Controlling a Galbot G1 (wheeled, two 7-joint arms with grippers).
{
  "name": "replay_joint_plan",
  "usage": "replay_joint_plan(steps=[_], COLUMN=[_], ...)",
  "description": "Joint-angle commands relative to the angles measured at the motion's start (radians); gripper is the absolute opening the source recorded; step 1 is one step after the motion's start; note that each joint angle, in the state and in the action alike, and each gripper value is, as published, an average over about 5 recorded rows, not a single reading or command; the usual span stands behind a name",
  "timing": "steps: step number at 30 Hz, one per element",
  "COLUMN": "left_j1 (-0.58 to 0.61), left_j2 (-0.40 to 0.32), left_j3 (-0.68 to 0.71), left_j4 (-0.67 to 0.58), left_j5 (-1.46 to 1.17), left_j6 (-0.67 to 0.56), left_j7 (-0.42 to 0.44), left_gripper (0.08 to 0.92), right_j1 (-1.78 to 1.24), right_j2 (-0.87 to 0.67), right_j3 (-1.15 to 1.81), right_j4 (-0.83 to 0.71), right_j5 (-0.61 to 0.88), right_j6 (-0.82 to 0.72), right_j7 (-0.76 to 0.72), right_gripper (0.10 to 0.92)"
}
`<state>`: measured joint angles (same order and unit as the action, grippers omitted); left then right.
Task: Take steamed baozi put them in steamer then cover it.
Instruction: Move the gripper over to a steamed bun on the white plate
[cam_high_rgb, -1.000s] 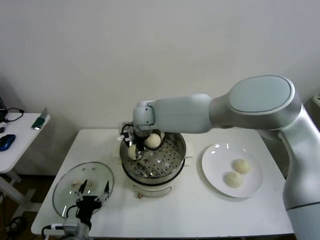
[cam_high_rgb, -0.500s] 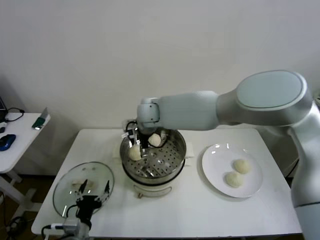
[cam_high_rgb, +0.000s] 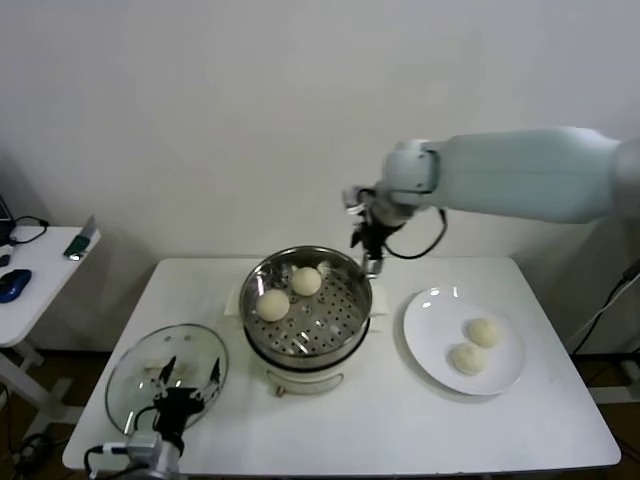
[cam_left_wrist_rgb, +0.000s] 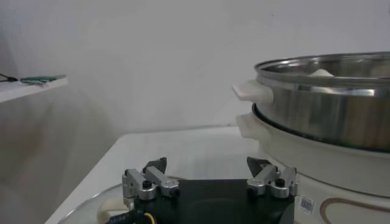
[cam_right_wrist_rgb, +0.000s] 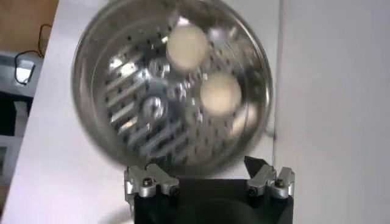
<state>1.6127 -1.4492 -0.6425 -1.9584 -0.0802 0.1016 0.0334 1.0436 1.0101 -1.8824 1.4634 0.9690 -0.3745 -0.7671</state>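
Steamer (cam_high_rgb: 345, 330) on the table (cam_high_rgb: 400, 420) holds two baozi (cam_high_rgb: 273, 305), below and just beside the raised right pincer (cam_high_rgb: 368, 252), spread and empty. Two more baozi (cam_high_rgb: 467, 358) lie on the plate (cam_high_rgb: 425, 345) beyond it. Left pincer (cam_high_rgb: 187, 377), spread, hovers low over the cover (cam_high_rgb: 130, 365).

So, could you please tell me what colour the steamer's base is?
Cream-white, clearest in the head view: base.

Two baozi (cam_high_rgb: 289, 294) inside steamer (cam_high_rgb: 345, 335) — uncovered
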Motion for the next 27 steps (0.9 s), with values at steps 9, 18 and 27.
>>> replay_joint_plan(steps=[9,18,27], left_j1=[0.013,0.03,0.043], left_j2=[-0.011,-0.02,-0.024], left_j3=[-0.013,-0.016,-0.017], left_j4=[-0.01,-0.011,-0.007], left_j5=[0.003,0.009,0.021], left_j6=[-0.002,-0.01,-0.014], left_j7=[-0.001,-0.003,-0.004], left_gripper=[0.823,0.823,0.823], right_j1=[-0.107,-0.302,-0.506], right_j2=[-0.356,-0.379,-0.37], right_j3=[-0.117,-0.013,0.107], right_j4=[0.063,-0.008,-0.094], right_j5=[-0.296,-0.4,-0.464], right_j6=[0.033,0.02,0.023], right_j7=[-0.039,-0.041,-0.042], right_gripper=[0.822,0.823,0.823])
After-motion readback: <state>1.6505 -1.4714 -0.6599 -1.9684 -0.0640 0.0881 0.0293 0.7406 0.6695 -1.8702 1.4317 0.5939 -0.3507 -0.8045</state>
